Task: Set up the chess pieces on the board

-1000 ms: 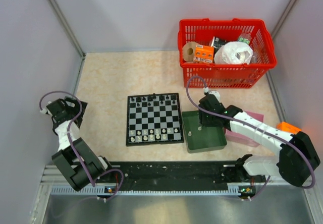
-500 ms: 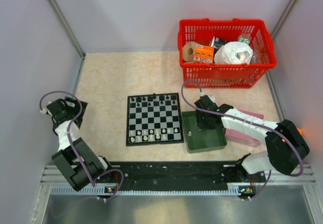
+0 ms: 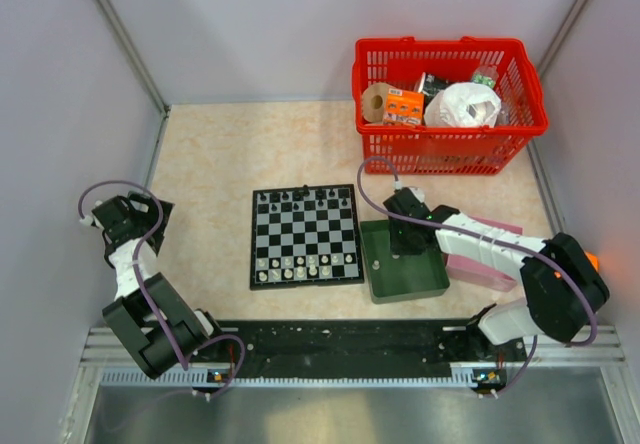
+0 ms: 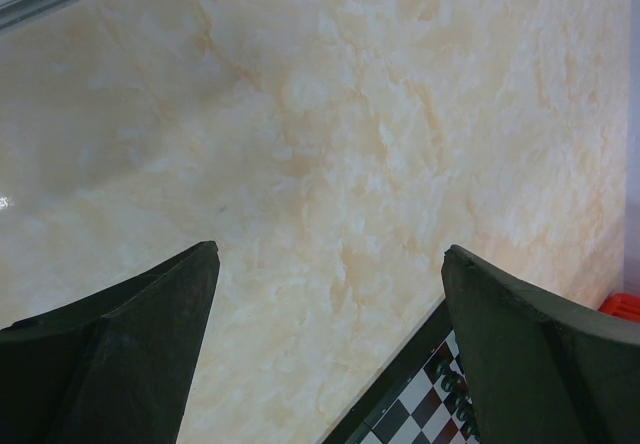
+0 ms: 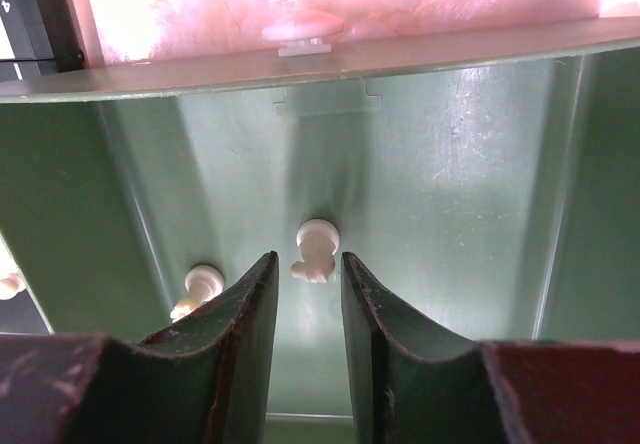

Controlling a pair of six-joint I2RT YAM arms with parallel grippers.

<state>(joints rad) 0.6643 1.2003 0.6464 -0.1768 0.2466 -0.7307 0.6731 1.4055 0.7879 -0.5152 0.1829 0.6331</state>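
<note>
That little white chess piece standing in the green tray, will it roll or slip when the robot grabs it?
Unlikely to roll: the white chess piece stands upright on its round base. The green tray looks glossy, so it may skid. Tiny, so probably light.

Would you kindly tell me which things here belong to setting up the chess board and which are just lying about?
Job: board, chess pieces on it, whitish pieces in the green tray, right gripper at them.
Lying about: red basket with its contents, pink box.
</note>
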